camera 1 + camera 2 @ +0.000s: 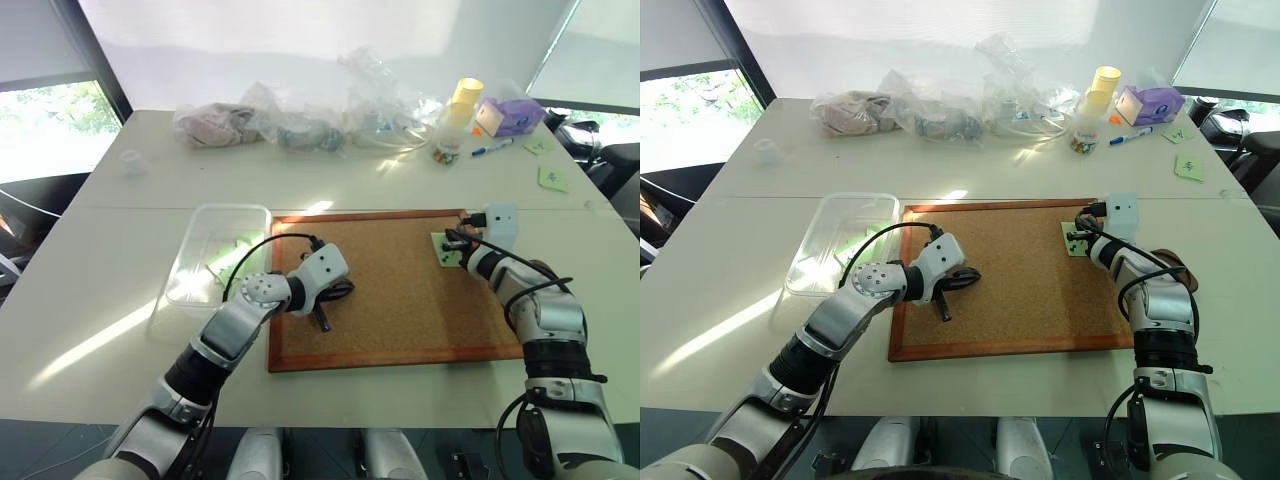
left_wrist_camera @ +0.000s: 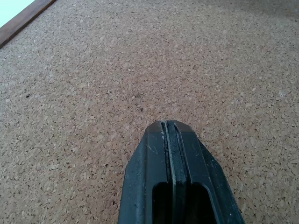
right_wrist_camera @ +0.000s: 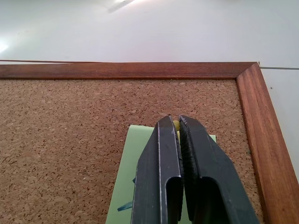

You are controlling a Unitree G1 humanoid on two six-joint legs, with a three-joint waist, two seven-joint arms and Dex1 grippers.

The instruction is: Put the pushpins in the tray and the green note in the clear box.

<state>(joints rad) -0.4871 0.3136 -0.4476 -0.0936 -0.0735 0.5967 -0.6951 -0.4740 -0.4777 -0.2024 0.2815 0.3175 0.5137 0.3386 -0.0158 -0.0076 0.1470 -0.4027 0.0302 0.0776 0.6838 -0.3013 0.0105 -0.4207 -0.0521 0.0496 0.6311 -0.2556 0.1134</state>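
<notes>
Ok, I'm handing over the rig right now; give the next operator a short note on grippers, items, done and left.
Left gripper: shut, empty, over the cork board.
Right gripper: shut on a yellow pushpin that sits at the top edge of the green note, in the board's far right corner.
Clear box: left of the board.
Done: pin gripped.
Left: pin to the tray, note into the box.

Head pair overhead; wrist cameras close on cork board (image 1: pixel 400 290)

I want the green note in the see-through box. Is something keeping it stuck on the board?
Yes. A yellow pin holds the green note on the cork board. The right pincer is shut on that pin.
</notes>
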